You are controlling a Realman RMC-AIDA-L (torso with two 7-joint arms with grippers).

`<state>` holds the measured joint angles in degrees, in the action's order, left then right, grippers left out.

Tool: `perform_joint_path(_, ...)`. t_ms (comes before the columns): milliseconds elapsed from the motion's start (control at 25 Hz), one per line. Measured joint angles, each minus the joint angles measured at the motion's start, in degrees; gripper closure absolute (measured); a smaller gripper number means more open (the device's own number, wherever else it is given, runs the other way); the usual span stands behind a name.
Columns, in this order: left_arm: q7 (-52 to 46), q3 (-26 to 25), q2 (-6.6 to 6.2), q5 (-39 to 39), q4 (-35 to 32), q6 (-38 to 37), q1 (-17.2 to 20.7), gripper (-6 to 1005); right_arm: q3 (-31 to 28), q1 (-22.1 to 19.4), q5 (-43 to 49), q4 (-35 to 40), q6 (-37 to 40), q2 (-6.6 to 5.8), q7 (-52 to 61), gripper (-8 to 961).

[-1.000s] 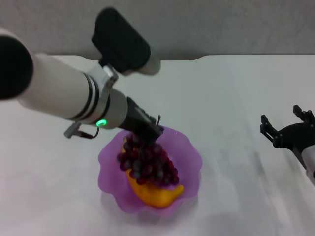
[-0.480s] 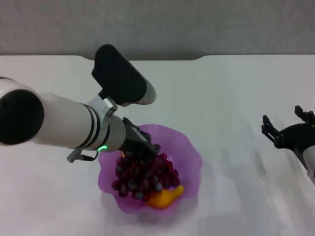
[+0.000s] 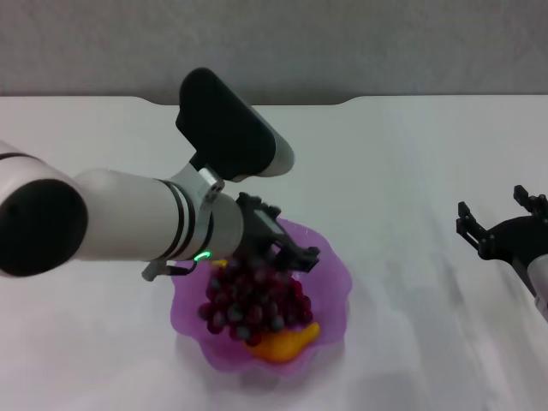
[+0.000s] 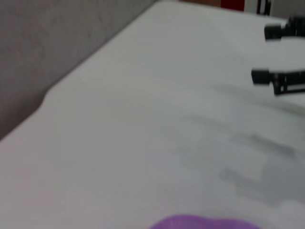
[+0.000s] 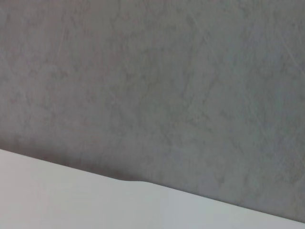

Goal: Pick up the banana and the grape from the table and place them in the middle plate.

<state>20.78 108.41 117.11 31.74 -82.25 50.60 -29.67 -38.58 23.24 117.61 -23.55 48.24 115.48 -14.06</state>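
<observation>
The purple scalloped middle plate (image 3: 336, 276) sits on the white table (image 3: 402, 154) near its front; a sliver of the plate's rim (image 4: 205, 222) shows in the left wrist view. The grape (image 3: 253, 305) bunch lies inside the plate, on top of the banana (image 3: 284, 342), whose yellow-orange end sticks out toward the front. My left gripper (image 3: 287, 244) hovers just over the far side of the bunch, open, with nothing between its fingers. Far to the right, my right gripper (image 3: 503, 224) is parked low over the table, open and empty; the left wrist view shows the right gripper (image 4: 272, 53) too.
The grey wall (image 5: 152, 86) runs behind the table's notched far edge (image 3: 347, 101). My bulky left forearm (image 3: 128, 227) reaches in from the left and covers the table there.
The grape bunch came down from hanging in my left gripper to lying in the plate on the banana. The left gripper opened and shifted slightly right. The right arm stayed still.
</observation>
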Motion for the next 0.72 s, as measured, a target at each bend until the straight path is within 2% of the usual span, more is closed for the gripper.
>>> perform_joint_path(200,0.22,0.09,-0.07,-1.00,-3.67,-1.65,2.15,243,0.00,-0.07,-0.02,0.00,0.08,0.00,0.00,73)
perform_joint_path(360,-0.08,0.74,-0.03,-4.73,-6.24,-3.52,4.99,105,0.00,-0.05,-0.02,0.00,0.16,0.00,0.00,73)
perform_joint_path(560,-0.43,0.74,-0.04,-7.19,-6.81,-7.36,8.02,115,0.00,-0.17,-0.02,-0.01,0.19,0.00,0.00,73)
perform_joint_path(720,-0.51,-0.49,-0.19,-6.27,-6.72,-14.96,12.02,116,0.00,-0.12,-0.02,-0.01,0.21,0.00,0.00,73)
